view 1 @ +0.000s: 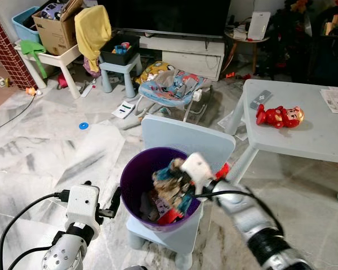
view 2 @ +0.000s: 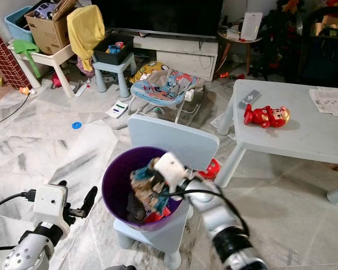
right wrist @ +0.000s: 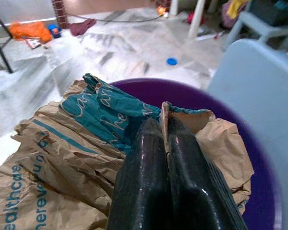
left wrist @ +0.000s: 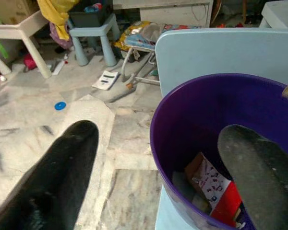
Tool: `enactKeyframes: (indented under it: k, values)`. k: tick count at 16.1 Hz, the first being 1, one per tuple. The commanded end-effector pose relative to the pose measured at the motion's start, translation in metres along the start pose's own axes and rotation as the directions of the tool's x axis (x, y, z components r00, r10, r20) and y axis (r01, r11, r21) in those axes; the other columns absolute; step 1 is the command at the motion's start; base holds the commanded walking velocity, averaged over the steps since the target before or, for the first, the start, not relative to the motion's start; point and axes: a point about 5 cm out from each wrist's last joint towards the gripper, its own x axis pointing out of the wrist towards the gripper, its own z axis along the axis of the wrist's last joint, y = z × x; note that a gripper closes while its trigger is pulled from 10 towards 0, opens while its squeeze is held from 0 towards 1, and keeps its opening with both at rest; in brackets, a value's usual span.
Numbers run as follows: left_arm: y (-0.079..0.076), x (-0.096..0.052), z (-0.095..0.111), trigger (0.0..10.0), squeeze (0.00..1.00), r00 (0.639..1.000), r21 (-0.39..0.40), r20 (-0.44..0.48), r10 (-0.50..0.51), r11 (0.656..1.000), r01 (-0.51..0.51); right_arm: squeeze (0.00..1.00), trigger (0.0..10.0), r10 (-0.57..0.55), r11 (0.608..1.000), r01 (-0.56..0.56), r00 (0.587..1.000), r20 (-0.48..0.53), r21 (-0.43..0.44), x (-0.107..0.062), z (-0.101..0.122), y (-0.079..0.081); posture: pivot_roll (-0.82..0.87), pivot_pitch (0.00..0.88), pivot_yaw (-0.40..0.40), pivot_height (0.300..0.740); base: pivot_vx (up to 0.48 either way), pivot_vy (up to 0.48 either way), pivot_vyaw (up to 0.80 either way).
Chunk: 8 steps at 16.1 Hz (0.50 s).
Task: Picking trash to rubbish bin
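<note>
Right claw [right wrist: 164, 132], pinched tight on a fold of the crumpled paper bag [view 1: 170, 183] over the purple bin [view 1: 132, 174] on the chair [view 1: 183, 138], grips light, soft, tearable trash best by thick creases; left claw [view 1: 114, 203] gapes empty beside the bin.

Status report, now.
Right gripper jaws shut on crumpled brown-and-teal paper bag, over round purple plastic bin on pale blue chair. Left gripper jaws open beside bin. Nothing blocking.
</note>
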Motion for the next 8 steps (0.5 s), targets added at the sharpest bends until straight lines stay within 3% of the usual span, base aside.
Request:
enactKeyframes:
  k: [1, 3, 5, 7, 8]
  values:
    - [0.001, -0.001, -0.003, 10.0, 1.00, 1.000, 0.015, -0.002, 0.003, 1.000, -0.003, 0.00, 0.0, -0.003, 1.000, 0.003, 1.000, -0.005, -0.019, 0.005, 0.000, 0.000, 0.14, 0.096, -0.028, 0.740, 0.000, 0.000, 0.00]
    - [0.001, 0.002, -0.006, 10.0, 1.00, 1.000, 0.020, -0.001, 0.003, 1.000, -0.003, 0.00, 0.0, -0.029, 0.999, 0.027, 0.999, 0.032, 0.046, 0.014, 0.004, 0.005, 0.14, 0.099, -0.028, 0.740, 0.000, 0.000, 0.00]
    - [0.003, 0.004, -0.015, 10.0, 1.00, 1.000, 0.022, -0.013, 0.004, 1.000, -0.003, 0.00, 0.0, -0.130, 0.980, 0.112, 0.986, 0.103, 0.166, 0.020, 0.014, 0.000, 0.14, 0.100, -0.028, 0.740, 0.000, 0.000, 0.00]
    - [0.004, 0.006, -0.019, 10.0, 1.00, 1.000, 0.022, -0.017, 0.005, 1.000, -0.005, 0.00, 0.0, -0.144, 0.966, 0.116, 0.984, 0.106, 0.232, 0.023, 0.013, 0.001, 0.14, 0.101, -0.027, 0.740, 0.000, 0.000, 0.00]
    - [0.005, 0.008, -0.023, 10.0, 1.00, 1.000, 0.022, -0.020, 0.007, 1.000, -0.006, 0.00, 8.1, -0.157, 0.960, 0.128, 0.983, 0.098, 0.250, 0.024, 0.012, 0.002, 0.14, 0.101, -0.027, 0.740, 0.000, 0.000, 0.00]
